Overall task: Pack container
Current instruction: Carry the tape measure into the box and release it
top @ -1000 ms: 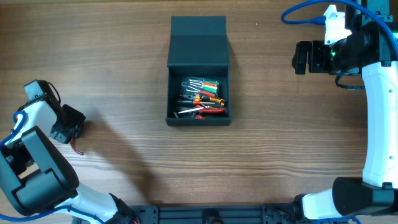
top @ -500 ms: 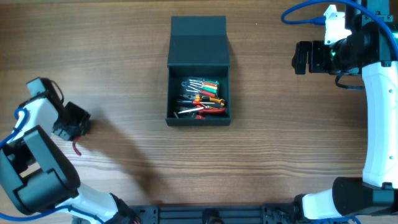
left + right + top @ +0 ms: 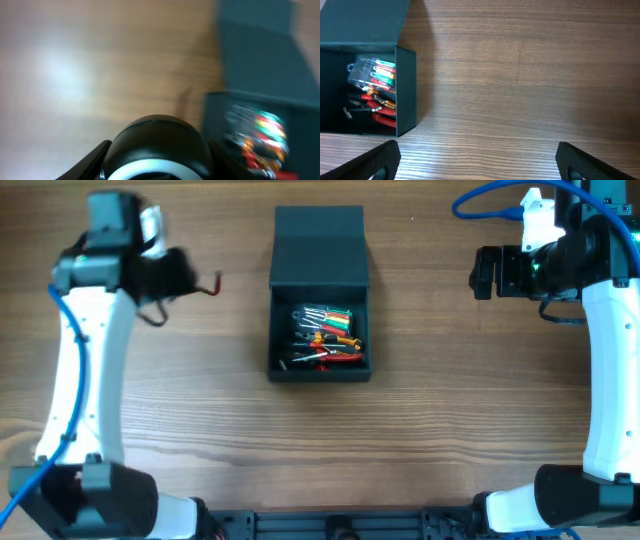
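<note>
Our left gripper (image 3: 190,277) is closed on one thick, rounded black red-tipped piece (image 3: 214,283), which juts out just left of the container's lid. Our left wrist view is too blurred to add more. One container (image 3: 320,373) sits mid-table, toward the far edge. It is dark teal-black, matte and rectangular, and its one lid (image 3: 320,245) lies open flat behind it. Inside is a heap of tools (image 3: 322,338) with red, orange and green handles, too tangled for us to count. Our right gripper (image 3: 484,272) hovers well right of the container, jaws spread wide apart. We count two arms. The table (image 3: 430,430) is light-brown wood grain.
</note>
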Available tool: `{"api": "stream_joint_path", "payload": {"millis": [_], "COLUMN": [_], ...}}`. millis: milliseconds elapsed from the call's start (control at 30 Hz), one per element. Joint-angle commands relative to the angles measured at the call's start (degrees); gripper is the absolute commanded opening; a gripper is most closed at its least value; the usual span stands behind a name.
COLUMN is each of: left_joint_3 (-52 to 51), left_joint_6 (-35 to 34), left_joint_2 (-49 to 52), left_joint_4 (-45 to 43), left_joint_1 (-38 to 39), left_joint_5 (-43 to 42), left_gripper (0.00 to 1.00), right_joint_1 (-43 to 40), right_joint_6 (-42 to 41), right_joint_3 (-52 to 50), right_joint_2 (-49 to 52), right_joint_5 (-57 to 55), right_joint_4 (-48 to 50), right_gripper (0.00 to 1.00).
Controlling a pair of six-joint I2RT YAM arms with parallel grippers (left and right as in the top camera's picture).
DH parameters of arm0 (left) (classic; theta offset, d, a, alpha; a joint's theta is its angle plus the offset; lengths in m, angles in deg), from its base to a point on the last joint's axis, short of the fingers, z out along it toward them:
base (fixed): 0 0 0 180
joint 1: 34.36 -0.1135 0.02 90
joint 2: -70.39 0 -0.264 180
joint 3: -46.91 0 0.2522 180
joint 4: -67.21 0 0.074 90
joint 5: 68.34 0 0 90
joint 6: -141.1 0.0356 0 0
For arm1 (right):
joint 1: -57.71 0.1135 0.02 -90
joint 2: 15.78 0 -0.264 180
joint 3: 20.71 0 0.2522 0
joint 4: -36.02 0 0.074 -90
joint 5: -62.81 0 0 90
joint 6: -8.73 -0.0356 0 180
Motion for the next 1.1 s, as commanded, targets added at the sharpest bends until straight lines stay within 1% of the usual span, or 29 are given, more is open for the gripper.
{"api": "stream_joint_path", "payload": {"millis": [0, 100, 167, 233, 333, 567, 800, 1067], "left_joint_3": [2.3, 2.2, 2.2, 2.2, 2.2, 2.1, 2.1, 1.7], "left_joint_6": [24.9, 36.3, 41.0, 43.2, 43.1, 43.1, 43.1, 43.1], "left_joint_2": [-1.1, -0.1, 0.7, 1.9, 4.6, 13.8, 20.6, 24.0], "left_joint_4": [-0.3, -0.1, -0.2, -0.7, -1.4, -1.2, -0.7, 1.6], "left_joint_1": [9.9, 15.7, 18.4, 20.5, 22.1, 21.8, 21.8, 21.5], "left_joint_5": [-1.3, -1.3, -1.3, -1.3, -1.3, -1.3, -2.1, -2.2], "left_gripper": [0.04, 0.04, 0.04, 0.04, 0.04, 0.04, 0.04, 0.04], "right_joint_1": [-0.1, -0.1, -0.1, -0.1, -0.1, -0.1, -0.1, -0.1], "right_joint_6": [0.7, 0.6, 0.7, 0.7, 0.7, 0.8, 0.8, 0.8], "right_joint_3": [-0.5, -0.5, -0.5, -0.5, -0.5, -0.5, -0.5, -0.5], "right_joint_2": [0.5, 0.5, 0.5, 0.5, 0.5, 0.5, 0.5, 0.5], "right_joint_5": [0.3, 0.3, 0.3, 0.3, 0.3, 0.3, 0.3, 0.3], "right_joint_4": [0.0, 0.0, 0.0, 0.0, 0.0, 0.0, 0.0, 0.0], "right_gripper": [1.00, 1.00, 1.00, 1.00, 1.00, 1.00, 1.00, 1.00]}}
